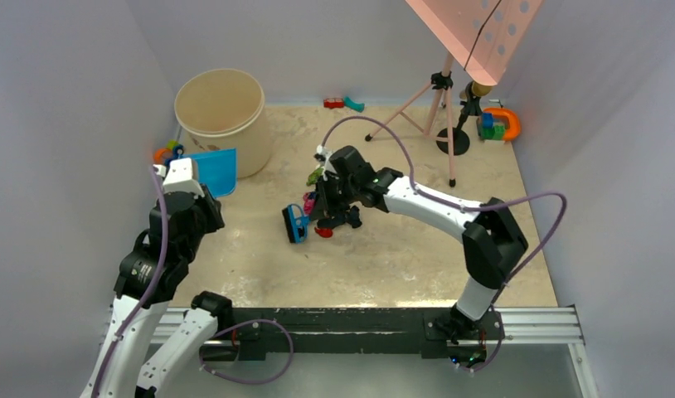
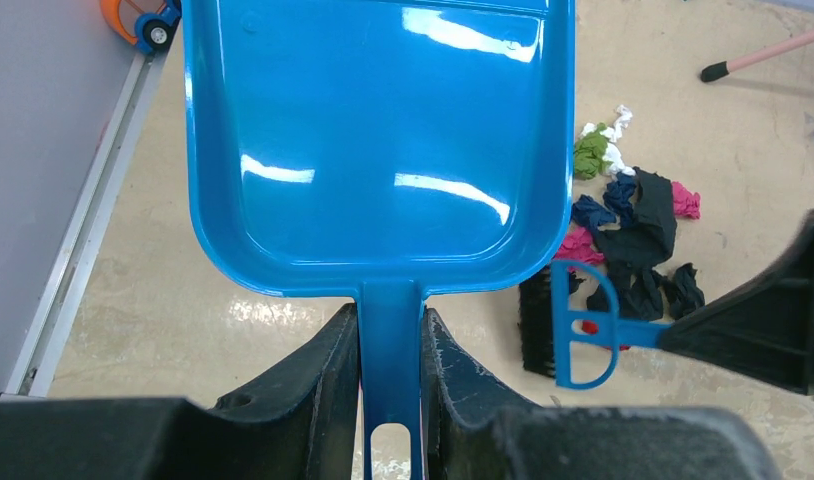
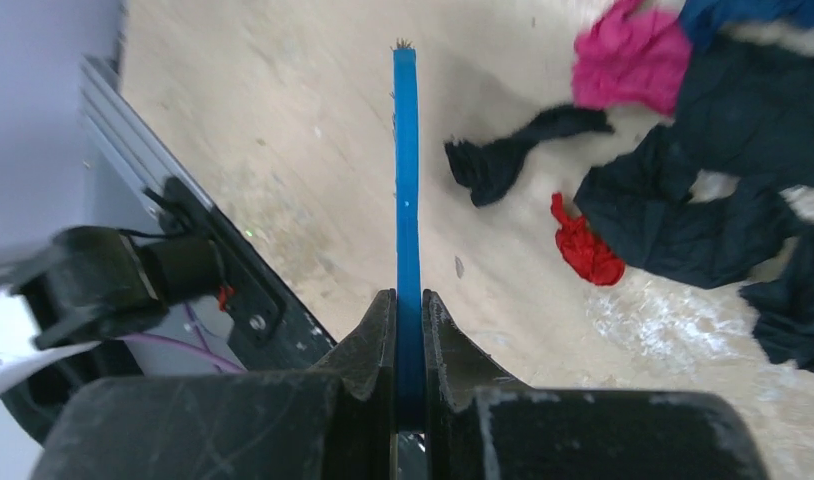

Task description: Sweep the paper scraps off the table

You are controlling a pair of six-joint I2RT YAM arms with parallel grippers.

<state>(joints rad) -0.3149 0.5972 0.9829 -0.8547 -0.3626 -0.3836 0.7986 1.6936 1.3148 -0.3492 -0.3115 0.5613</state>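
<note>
So the left gripper [image 2: 391, 318] is clamped on the dustpan [image 2: 378, 150] handle, and the right gripper [image 3: 407, 298] is pinching the brush [image 3: 407, 180]. The paper scraps [image 2: 638, 235] sit heaped mid-way across the table [image 1: 384, 257], right beside the bristles.

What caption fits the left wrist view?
Left gripper holds the blue dustpan beside paper scraps and a small brush.

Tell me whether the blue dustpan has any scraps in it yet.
Empty. In the left wrist view the dustpan shows a bare, glossy blue inside; the paper scraps lie on the table beside it, by the brush.
</note>
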